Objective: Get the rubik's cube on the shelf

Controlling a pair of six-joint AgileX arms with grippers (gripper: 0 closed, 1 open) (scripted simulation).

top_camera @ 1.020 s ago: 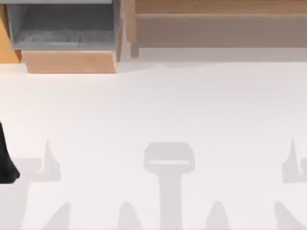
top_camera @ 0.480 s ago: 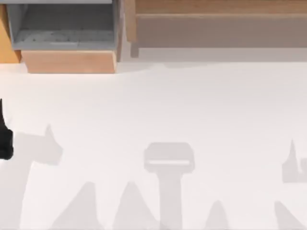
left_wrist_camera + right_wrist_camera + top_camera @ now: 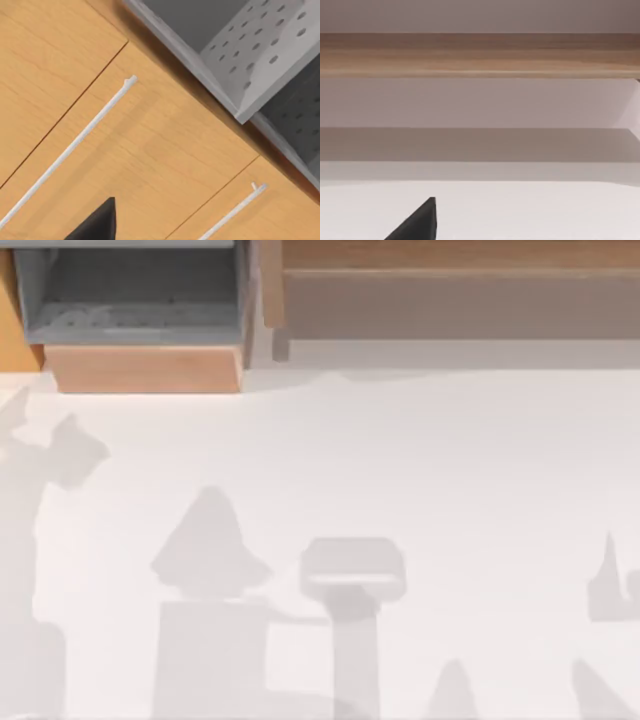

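Note:
The rubik's cube is out of view. The shelf (image 3: 460, 255) is a long light-brown board along the table's far edge at the right, with a grey-brown recess (image 3: 460, 305) beneath it. In the right wrist view the shelf (image 3: 480, 55) runs straight across ahead, beyond a dark tip of my right gripper (image 3: 417, 222) over the white table. A dark tip of my left gripper (image 3: 97, 222) hangs close in front of light wooden cabinet fronts (image 3: 150, 150), facing them.
A grey-lined box compartment (image 3: 140, 300) with a wooden front (image 3: 145, 368) stands at the far left. White bar handles (image 3: 75, 145) cross the cabinet fronts, beside a grey perforated panel (image 3: 255, 55). Arm shadows lie on the white table (image 3: 420, 460).
The dark piece of my left arm at the top view's left edge moved toward the far side and left the picture. Its shadow shifted toward the box. The right arm's shadow stayed put.

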